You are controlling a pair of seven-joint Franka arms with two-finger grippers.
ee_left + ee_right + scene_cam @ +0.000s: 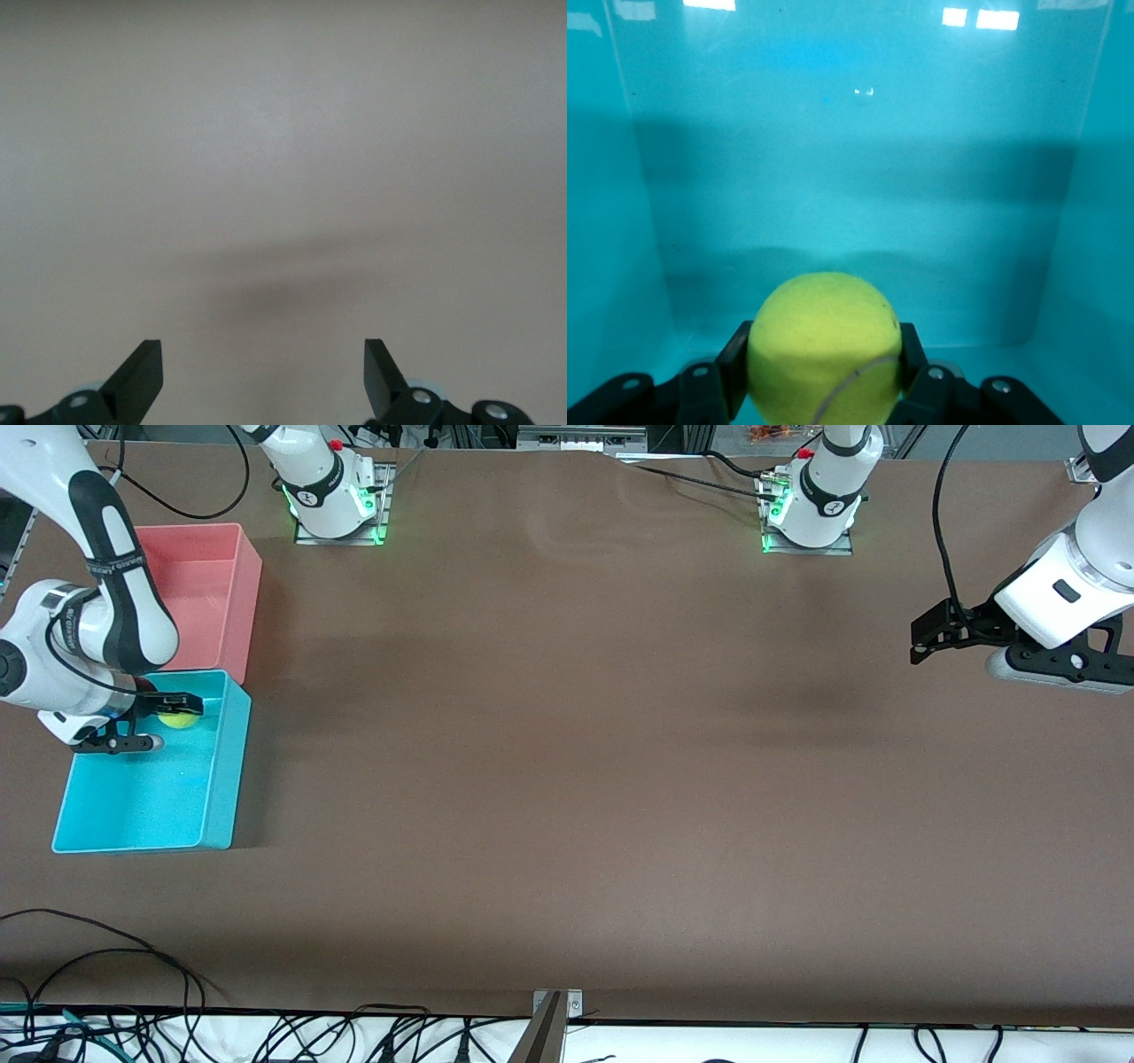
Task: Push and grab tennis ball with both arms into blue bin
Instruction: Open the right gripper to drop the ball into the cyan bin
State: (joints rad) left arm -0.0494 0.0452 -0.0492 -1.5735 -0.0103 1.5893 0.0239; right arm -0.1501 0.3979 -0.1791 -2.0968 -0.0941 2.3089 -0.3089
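On the brown table, the right gripper [177,710] clamps the tennis ball [183,720] over the blue bin [213,797], probably clear of its floor; the left gripper [921,642] waits, spread wide.

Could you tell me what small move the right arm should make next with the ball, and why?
Probably open the right gripper and let go. It is shut on the tennis ball and hangs over the blue bin, with the bin's floor showing past the ball in the right wrist view, so a release should drop it inside. The left gripper waits open over bare table.
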